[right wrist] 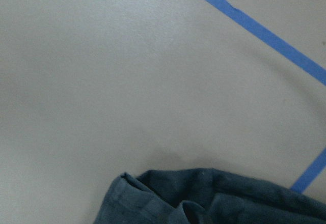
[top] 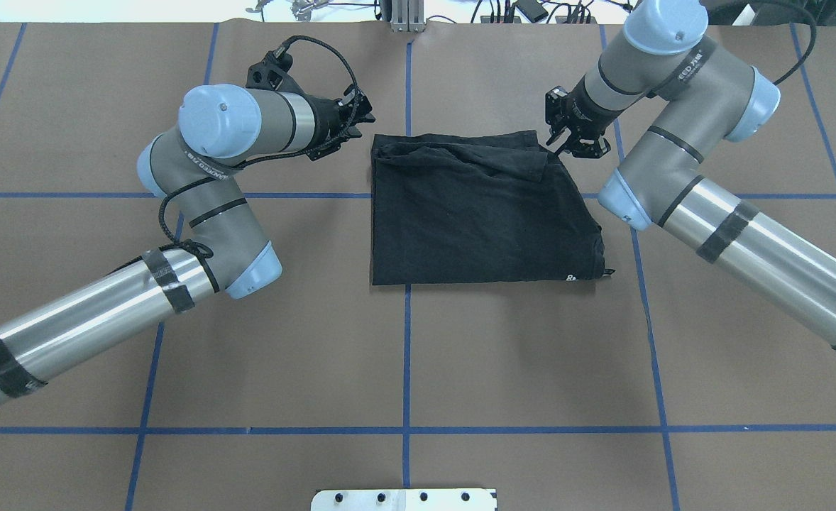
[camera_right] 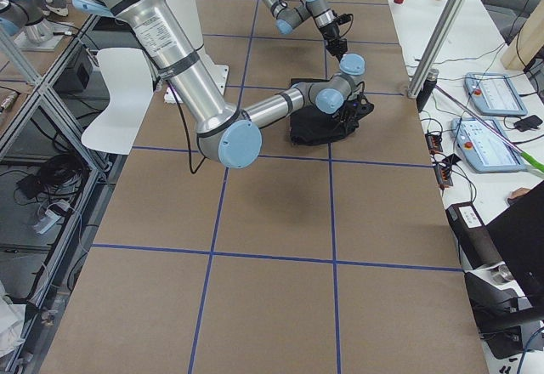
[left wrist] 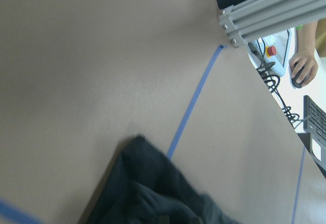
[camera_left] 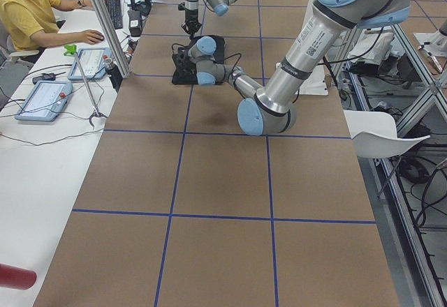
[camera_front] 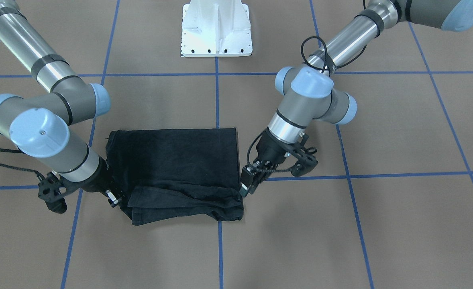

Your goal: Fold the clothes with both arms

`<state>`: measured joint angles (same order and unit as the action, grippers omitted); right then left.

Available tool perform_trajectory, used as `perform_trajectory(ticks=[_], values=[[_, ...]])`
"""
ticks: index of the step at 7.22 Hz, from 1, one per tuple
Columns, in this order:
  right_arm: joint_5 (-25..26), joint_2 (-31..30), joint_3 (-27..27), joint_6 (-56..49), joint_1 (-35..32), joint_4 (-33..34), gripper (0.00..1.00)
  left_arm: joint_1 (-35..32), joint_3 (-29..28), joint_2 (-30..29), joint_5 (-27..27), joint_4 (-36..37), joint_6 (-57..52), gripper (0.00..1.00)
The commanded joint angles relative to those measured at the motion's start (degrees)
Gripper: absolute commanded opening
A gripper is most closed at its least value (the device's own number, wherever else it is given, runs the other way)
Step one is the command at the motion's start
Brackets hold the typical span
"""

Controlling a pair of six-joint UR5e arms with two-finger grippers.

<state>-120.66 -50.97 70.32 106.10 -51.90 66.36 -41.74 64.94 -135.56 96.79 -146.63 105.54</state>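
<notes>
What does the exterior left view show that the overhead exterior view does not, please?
Only exterior left shows a person in yellow at a side desk, hand on a mouse. Only the overhead shows small white print on the T-shirt, at its corner nearest the right arm. Both show the folded black T-shirt between the left arm and right arm.

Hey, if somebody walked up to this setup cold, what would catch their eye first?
The black T-shirt stands out, folded to a rough rectangle in the middle of the brown table with its blue grid lines, and rumpled along the edge farthest from the robot. The left gripper and right gripper sit low at the two corners of that edge, one on each side. Neither is gripping the cloth.
</notes>
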Motion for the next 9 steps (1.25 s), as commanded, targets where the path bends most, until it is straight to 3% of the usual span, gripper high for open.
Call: perform_trajectory(ticks=[1,2,3,4,5,6,7,8,9], values=[[0.87,3.15,-1.77,-3.61,-1.97,0.7,1.0,-3.08,-3.07,-1.29,0.85,-1.11,-4.1,1.0],[0.6,2.9,-1.59,-3.71,-2.41,0.27,1.0,-3.78,-2.89,-1.29,1.73,-1.03,-4.46,1.0],[0.51,2.46,-1.59,-5.19,-3.03,0.18,1.0,-5.26,-2.02,-1.03,6.87,-0.94,-8.82,1.0],[0.42,1.68,-1.5,-13.03,-4.6,0.44,1.0,-7.71,1.21,1.41,10.84,-0.5,-14.95,1.0],[0.34,-1.12,-0.81,-27.64,-7.84,0.79,1.0,-11.13,6.55,7.61,12.35,0.72,-27.98,1.0],[0.33,-5.23,0.85,-46.58,-11.7,2.18,1.0,-13.69,14.6,15.25,12.54,7.0,-47.16,1.0],[0.33,-10.93,5.31,-65.74,-15.39,6.72,1.0,-16.5,23.56,23.59,12.55,12.28,-65.89,1.0],[0.33,-14.73,10.14,-79.42,-19.17,14.16,1.0,-21.23,28.09,28.63,14.98,16.86,-76.34,1.0],[0.42,-20.34,18.71,-88.26,-20.86,21.9,1.0,-26.58,31.18,34.42,21.36,18.03,-84.02,1.0]])
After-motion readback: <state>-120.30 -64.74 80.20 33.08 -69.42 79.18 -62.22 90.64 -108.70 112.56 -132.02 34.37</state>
